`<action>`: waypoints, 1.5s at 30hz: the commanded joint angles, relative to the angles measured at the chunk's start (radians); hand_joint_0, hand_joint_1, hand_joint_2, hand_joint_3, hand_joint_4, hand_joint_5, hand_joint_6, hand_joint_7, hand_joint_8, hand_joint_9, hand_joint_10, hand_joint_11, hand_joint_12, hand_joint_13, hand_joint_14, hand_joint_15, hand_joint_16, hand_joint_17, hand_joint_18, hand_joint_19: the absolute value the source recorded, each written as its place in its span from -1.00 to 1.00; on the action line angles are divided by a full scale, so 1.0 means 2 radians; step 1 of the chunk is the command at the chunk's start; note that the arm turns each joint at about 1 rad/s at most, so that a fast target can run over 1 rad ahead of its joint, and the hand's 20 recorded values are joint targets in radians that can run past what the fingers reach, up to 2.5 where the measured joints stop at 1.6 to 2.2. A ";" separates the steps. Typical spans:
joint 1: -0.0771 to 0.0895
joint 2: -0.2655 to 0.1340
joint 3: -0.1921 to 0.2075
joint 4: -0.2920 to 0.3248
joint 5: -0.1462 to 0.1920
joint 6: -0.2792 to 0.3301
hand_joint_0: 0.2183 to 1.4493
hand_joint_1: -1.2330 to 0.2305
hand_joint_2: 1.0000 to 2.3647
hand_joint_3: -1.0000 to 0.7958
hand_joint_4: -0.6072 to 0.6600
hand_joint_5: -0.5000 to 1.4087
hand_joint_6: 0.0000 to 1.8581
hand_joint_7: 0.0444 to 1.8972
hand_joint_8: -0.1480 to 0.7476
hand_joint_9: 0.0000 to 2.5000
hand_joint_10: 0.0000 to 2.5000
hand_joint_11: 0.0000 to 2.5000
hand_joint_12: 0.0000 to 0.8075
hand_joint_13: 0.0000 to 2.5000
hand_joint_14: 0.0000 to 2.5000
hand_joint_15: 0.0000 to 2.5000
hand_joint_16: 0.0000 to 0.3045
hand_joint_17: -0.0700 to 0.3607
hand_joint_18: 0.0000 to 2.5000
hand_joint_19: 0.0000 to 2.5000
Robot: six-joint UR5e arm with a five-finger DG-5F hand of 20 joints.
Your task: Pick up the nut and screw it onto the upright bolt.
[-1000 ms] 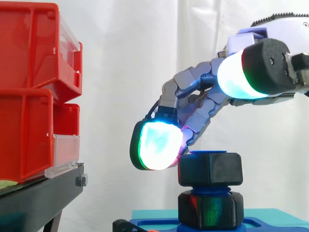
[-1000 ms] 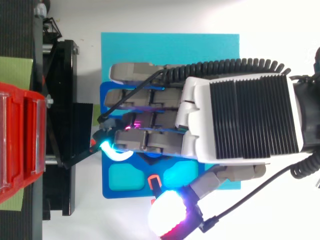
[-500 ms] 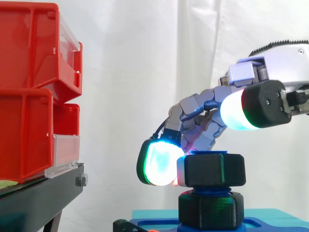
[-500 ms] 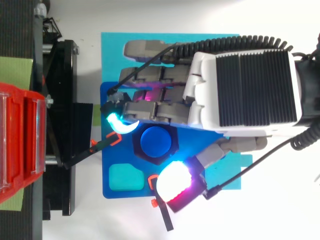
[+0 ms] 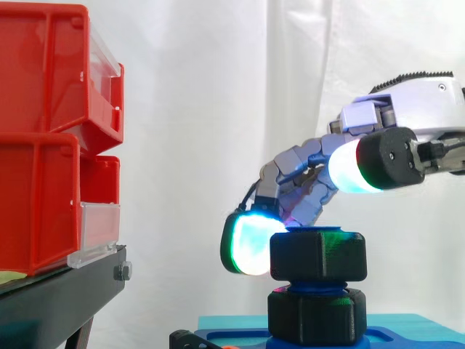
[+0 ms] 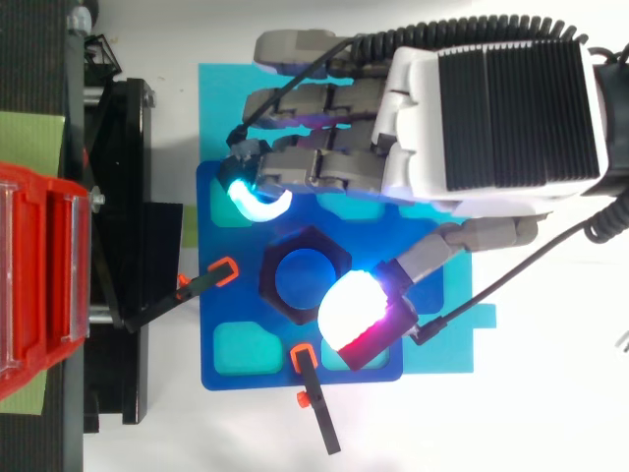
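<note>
My robot hand (image 6: 491, 98) comes in from the right edge of both views, with its fingers curled downward and grasping nothing. Seen from the side, 1 cyan-glowing fingertip (image 5: 251, 243) hangs level with the nut (image 5: 317, 256), at its left flank. From above, that same pad sits toward the upper left of the nut with a strip of blue base (image 6: 265, 374) between them, so I read them as apart. My thumb pad (image 6: 349, 310) glows white and red over the nut's lower right corner in the top view. The side view puts it clearly higher than the nut, not touching it.

The nut is black and hexagonal. It sits on the upright blue bolt (image 6: 303, 280), whose round top shows through its middle. Below it on the same bolt is a second black hex nut (image 5: 317, 316), resting on the blue base. The base lies on a cyan mat (image 6: 226, 108) on the white desk (image 6: 550, 413).

At the left of the frame, 2 red bins (image 5: 43, 138) are stacked on a black stand (image 5: 58, 298), well apart from the bolt.
</note>
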 commanded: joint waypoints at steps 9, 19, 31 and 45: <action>0.001 0.000 0.042 -0.024 -0.010 -0.001 -0.50 0.47 -1.00 -0.44 0.37 -0.58 -0.46 -0.09 -0.08 -0.40 -1.00 -1.00 -0.27 -0.57 -1.00 -1.00 -0.83 -0.40 -0.91 -1.00; 0.021 0.000 0.041 -0.023 0.004 0.000 -0.50 0.46 -1.00 -0.44 0.38 -0.57 -0.46 -0.08 -0.08 -0.40 -1.00 -1.00 -0.27 -0.57 -1.00 -1.00 -0.83 -0.40 -0.90 -1.00; 0.032 -0.001 0.041 -0.036 0.012 0.001 -0.50 0.46 -1.00 -0.44 0.38 -0.57 -0.46 -0.07 -0.08 -0.40 -1.00 -1.00 -0.27 -0.56 -1.00 -1.00 -0.83 -0.40 -0.90 -1.00; 0.030 -0.001 0.023 -0.027 0.012 0.003 -0.50 0.46 -1.00 -0.44 0.39 -0.57 -0.46 -0.06 -0.08 -0.40 -1.00 -1.00 -0.27 -0.56 -1.00 -1.00 -0.83 -0.40 -0.89 -1.00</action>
